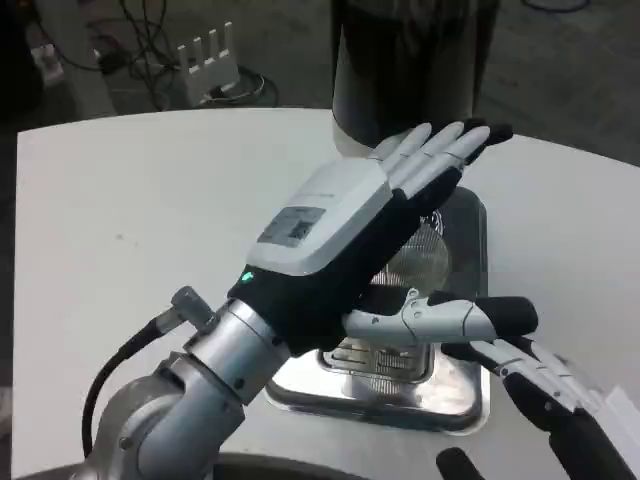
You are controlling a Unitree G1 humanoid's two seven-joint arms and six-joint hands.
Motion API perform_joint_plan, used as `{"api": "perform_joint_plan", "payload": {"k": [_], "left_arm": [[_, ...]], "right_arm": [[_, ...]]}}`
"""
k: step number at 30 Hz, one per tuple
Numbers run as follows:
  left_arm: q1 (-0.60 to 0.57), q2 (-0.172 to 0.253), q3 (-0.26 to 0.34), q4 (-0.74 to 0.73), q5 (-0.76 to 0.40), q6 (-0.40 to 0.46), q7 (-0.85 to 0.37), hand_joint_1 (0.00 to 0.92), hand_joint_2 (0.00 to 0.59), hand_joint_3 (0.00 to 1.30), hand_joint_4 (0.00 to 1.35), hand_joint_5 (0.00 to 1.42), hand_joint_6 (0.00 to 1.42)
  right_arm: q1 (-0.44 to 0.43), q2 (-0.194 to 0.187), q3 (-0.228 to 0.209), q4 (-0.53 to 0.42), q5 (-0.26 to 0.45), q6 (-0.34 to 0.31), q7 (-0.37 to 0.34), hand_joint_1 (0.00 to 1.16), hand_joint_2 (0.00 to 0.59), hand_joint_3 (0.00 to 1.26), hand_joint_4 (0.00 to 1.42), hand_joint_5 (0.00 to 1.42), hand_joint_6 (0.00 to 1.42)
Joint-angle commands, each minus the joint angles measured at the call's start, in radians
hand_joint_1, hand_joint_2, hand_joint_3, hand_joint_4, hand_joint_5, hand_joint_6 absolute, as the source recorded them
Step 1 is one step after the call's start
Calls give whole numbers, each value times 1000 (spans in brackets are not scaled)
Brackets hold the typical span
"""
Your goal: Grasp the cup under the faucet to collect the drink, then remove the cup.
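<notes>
A clear ribbed cup (pixel 422 252) stands on the metal drip tray (pixel 462 398) in front of the dark drink dispenser (pixel 410 60). It is mostly hidden behind my left hand. The left hand (pixel 345 235) reaches in from the lower left over the tray, its fingers (pixel 440 150) stretched straight toward the dispenser. Its thumb (pixel 450 320) sticks out to the right below the cup. The palm is beside the cup, and the fingers are not wrapped around it. My right hand (pixel 555 400) sits low at the right edge of the tray, fingers apart and holding nothing. The faucet is hidden.
The white table (pixel 130 220) stretches to the left and behind the tray. Past its far edge, cables and a white router-like device are on the floor. The dispenser body stands at the table's back edge.
</notes>
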Motion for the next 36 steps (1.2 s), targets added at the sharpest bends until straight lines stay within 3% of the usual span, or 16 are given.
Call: {"api": "perform_joint_plan", "payload": {"k": [1, 7, 9, 13, 16, 18, 21, 24, 27, 31, 34, 36], "left_arm": [[29, 1, -16, 49, -37, -19, -34, 0, 78, 47, 0, 0, 0], [38, 1, -6, 40, -43, -27, -18, 0, 80, 45, 0, 0, 0], [42, 0, -2, 33, -42, -23, -16, 0, 80, 45, 0, 0, 0], [46, 2, 3, 25, -43, -22, -21, 0, 80, 45, 0, 0, 0], [50, 4, 3, 18, -40, -23, -24, 0, 75, 45, 0, 0, 0], [52, 5, 2, 15, -38, -23, -24, 0, 73, 45, 0, 0, 0], [51, 5, 1, 11, -35, -22, -25, 0, 71, 45, 0, 0, 0], [49, 5, 1, 10, -33, -21, -25, 0, 71, 40, 0, 0, 0], [47, 5, -2, 13, -27, -21, -24, 0, 70, 24, 0, 0, 0], [43, 5, -6, 16, -23, -24, -25, 0, 68, 19, 0, 0, 0], [41, 6, -6, 18, -23, -25, -24, 0, 58, 16, 0, 0, 0], [41, 7, -5, 19, -22, -26, -24, 0, 54, 16, 0, 0, 0]], "right_arm": [[9, -1, -1, -14, 5, 1, -1, 524, 454, 193, 116, 36, 0], [13, 3, 5, -2, 11, 3, -5, 524, 454, 193, 116, 36, 0], [5, 7, 2, 22, 59, 25, 3, 524, 454, 193, 116, 36, 0], [4, 0, -2, 46, 63, 9, -16, 524, 454, 193, 126, 45, 0], [-1, 5, -14, 119, 136, 5, -36, 546, 423, 185, 129, 50, 0], [-7, 22, -22, 178, 194, 0, -68, 553, 419, 184, 129, 50, 0], [-12, 62, -20, 259, 251, -41, -149, 613, 311, 146, 129, 70, 0], [-37, 106, -2, 330, 281, -87, -235, 690, 251, 134, 138, 86, 38], [-95, 111, 20, 385, 309, -60, -235, 732, 232, 127, 139, 97, 55], [-138, 133, 55, 453, 317, -92, -278, 765, 200, 122, 139, 120, 83], [-160, 176, 79, 526, 335, -156, -351, 779, 189, 115, 139, 132, 101], [-190, 204, 95, 563, 338, -163, -389, 782, 187, 113, 137, 133, 103]]}}
